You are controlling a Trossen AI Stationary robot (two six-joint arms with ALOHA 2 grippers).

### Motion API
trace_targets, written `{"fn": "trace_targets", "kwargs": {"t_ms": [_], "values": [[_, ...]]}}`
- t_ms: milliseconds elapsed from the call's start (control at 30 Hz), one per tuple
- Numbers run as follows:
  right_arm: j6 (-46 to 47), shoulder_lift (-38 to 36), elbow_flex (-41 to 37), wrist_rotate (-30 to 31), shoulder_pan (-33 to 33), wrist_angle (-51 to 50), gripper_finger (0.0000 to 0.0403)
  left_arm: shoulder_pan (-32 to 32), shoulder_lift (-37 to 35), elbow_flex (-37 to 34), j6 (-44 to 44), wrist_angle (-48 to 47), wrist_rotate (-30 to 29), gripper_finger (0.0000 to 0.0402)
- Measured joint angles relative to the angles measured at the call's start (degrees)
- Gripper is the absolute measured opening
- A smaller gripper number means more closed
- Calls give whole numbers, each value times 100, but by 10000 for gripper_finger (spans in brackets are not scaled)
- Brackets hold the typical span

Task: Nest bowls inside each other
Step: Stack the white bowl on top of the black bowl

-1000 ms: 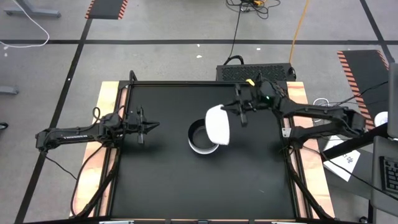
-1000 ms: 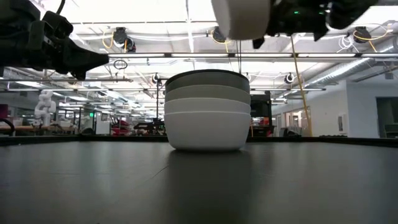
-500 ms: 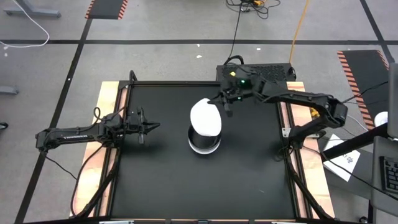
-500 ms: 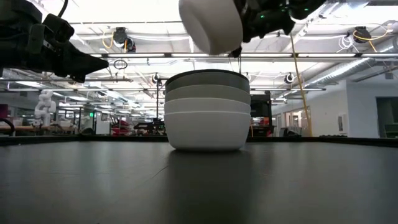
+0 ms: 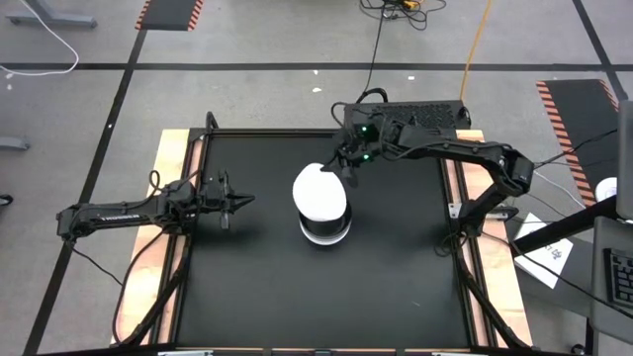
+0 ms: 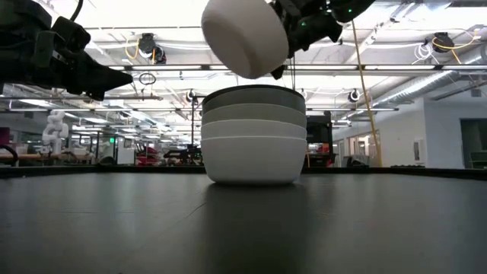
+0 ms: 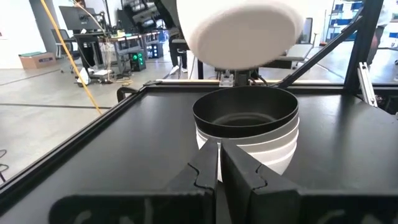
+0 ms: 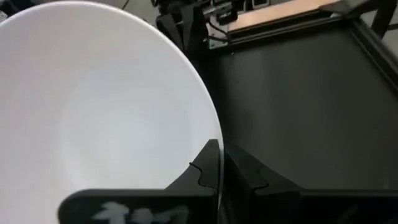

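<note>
The black desk (image 5: 247, 287) fills the middle of the high view, and near its center sits the stack (image 6: 253, 135) of nested bowls. From table height you can count white bowls at the bottom, a grey one above them and a dark rim on top. The left wrist view looks right into that top bowl, the black bowl (image 7: 245, 112), sitting inside the white ones and open upward.

Up in the air, the white bowl (image 6: 243, 36) hangs over the stack, tilted, its rounded underside facing the left side of the desk and its mouth turned back toward the right arm. From above it covers most of the stack, with only the stack's near edge peeking out below it. It is clear of the stack: the low view shows a gap between its lowest edge and the dark rim.

The right hand (image 5: 348, 158) has it, reaching in from the far right corner, just beyond the stack toward the far edge. The right wrist view shows its 2 fingers (image 8: 208, 165) pinched on the rim, 1 inside and 1 outside, with the smooth white inside of the bowl filling the left half of that picture.

The left hand (image 5: 240, 201) hovers above the desk near the left edge, well apart from the stack and pointing at it, fingers pressed together on nothing.
</note>
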Motion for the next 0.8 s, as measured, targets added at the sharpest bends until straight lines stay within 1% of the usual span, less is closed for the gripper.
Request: {"fn": "trace_targets", "kwargs": {"t_ms": [200,300,367,800], "values": [[5,147,-3,40,60,-440,0,0,-1,0,-22,5,2,21],[-79,163,-6,218,67,-680,0,-2,-2,0,-33,9,4,21],[-142,156,-8,311,85,-720,0,0,-2,0,-66,9,4,21],[-328,154,-10,311,138,-1026,0,0,-2,0,-153,37,7,21]]}}
